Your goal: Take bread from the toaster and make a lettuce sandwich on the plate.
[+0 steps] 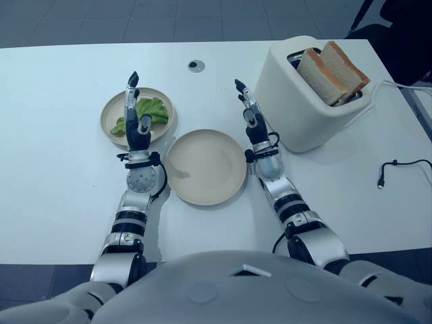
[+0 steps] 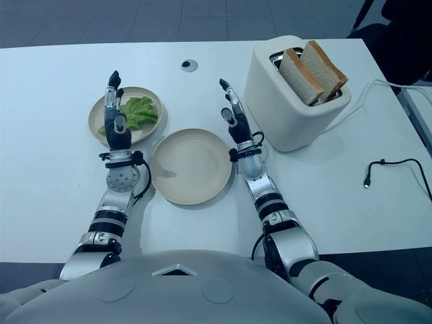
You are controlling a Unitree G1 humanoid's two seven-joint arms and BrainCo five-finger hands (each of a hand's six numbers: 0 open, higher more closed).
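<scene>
The toaster point(image 1: 304, 115) has a smooth, matt shell, like plastic. The plate point(image 1: 217, 187) looks matt and smooth too. The worktop point(image 1: 54, 175) is smooth. The bread point(image 1: 334, 71) looks porous, rough.

We see green lettuce point(image 1: 154, 108) on the small beige plate point(image 1: 111, 108) at ten o'clock of the large beige plate point(image 1: 206, 169), bread point(image 1: 334, 71) in the white toaster point(image 1: 297, 111) at two.

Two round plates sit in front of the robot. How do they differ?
The smaller plate, on the left, holds lettuce; the larger plate, in the middle, is bare. The left hand shows over the smaller plate's near edge, while the larger plate lies uncovered between the left hand and the right hand. Both are round, pale beige and lie flat on the table.
</scene>
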